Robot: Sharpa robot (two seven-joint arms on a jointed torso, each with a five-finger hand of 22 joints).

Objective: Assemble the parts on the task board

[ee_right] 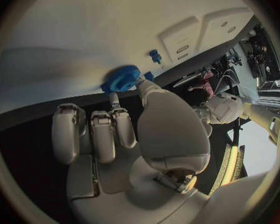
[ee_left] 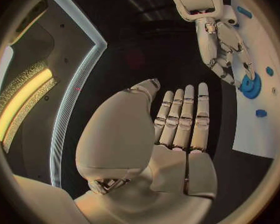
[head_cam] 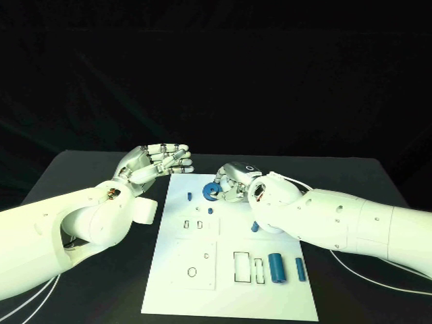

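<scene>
A blue gear [head_cam: 212, 191] sits at the far end of the white board [head_cam: 177, 283], pinched at its rim by the thumb and a fingertip of the right hand [head_cam: 244, 183]; the other fingers of that hand are curled beside it. Just beyond the gear, nearer the wrist side, a small blue peg [ee_right: 155, 56] stands in the board. In front of the right arm lie two blue cylinders [head_cam: 275, 269] beside a rectangular slot. The left hand [head_cam: 158, 162] hovers off the board's far corner, empty, its fingers straight and close together.
</scene>
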